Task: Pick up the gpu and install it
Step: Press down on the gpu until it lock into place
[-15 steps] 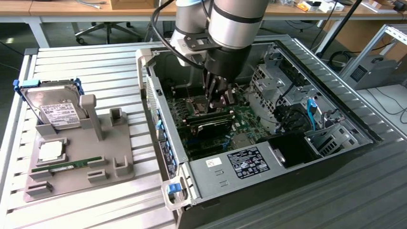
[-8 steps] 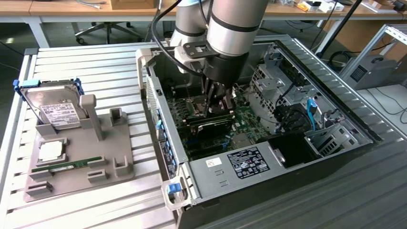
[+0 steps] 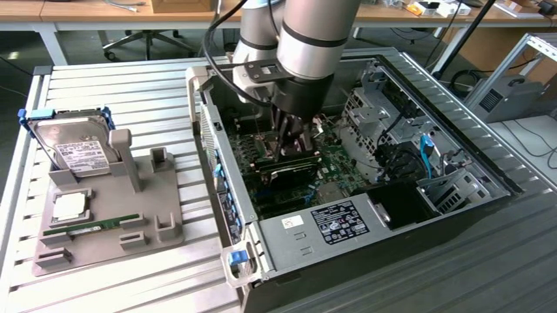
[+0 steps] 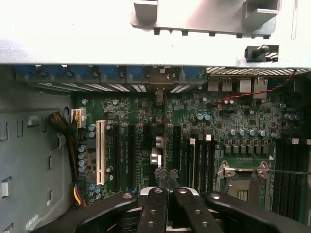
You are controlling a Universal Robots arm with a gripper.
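pincer [image 4: 163,206]: black
motherboard [image 4: 194,126]: green, one white slot
case [image 3: 452,111]: grey metal
hard drive [image 3: 80,153]: silver, white label, blue frame
RAM stick [image 3: 91,225]: green
table [image 3: 130,85]: pale grey slats

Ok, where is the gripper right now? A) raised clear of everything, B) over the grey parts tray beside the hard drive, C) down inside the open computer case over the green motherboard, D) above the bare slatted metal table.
C: in the exterior view the gripper reaches down into the open grey computer case, just above the green motherboard.
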